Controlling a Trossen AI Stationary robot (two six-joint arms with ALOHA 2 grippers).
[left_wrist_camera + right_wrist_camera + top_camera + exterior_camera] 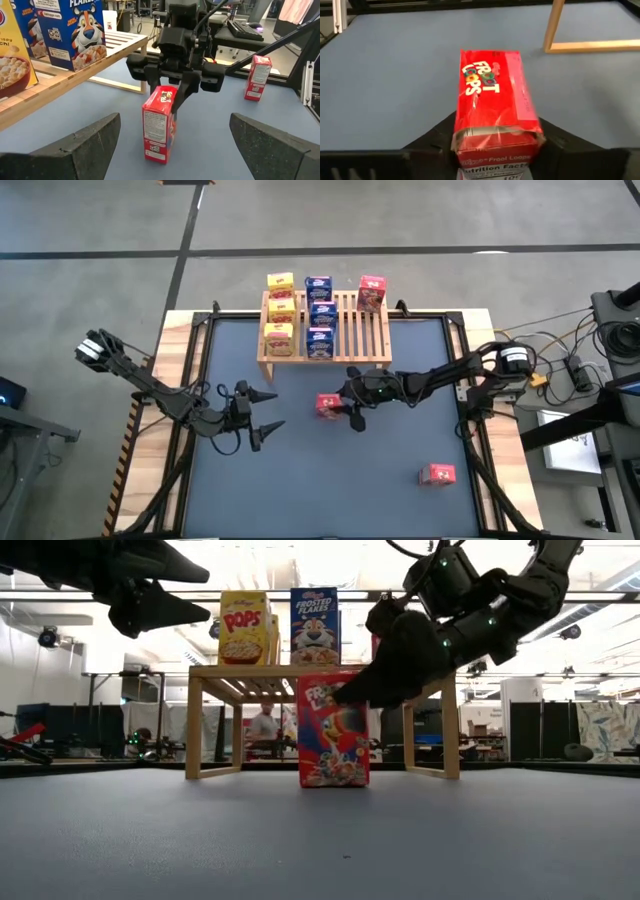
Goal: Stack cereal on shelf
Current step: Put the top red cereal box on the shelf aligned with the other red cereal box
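Right gripper (pixel 345 408) at the centre of the high view, pinching the top of a red cereal box (pixel 328 406); in the left wrist view, 2 dark fingers (pixel 150 75) clamped on either side of that box's upper end (pixel 159 124), box upright on the blue-grey surface (pixel 330 490). Same box seen from above in the right wrist view (pixel 495 107), "Froot Loops" front facing up toward the lens. In the low view, box (pixel 333 730) standing at the middle of the frame, just in front of the wooden shelf (pixel 240 672), with the right gripper (pixel 385 680) reaching down onto its upper right corner.

Left gripper (pixel 262 416) at lower left of centre in the high view, fingers spread wide and holding nothing, hovering above the surface, apart from the red box.

Shelf (pixel 372 340) at top centre of the high view: 3 yellow boxes (pixel 279 312) in a column at its left end, 3 blue boxes (pixel 320 315) in a column just beside them, 1 red box (pixel 371 293) toward the right at the far edge. Another red box (pixel 438 474) alone at the lower right of the surface, well apart from everything else.
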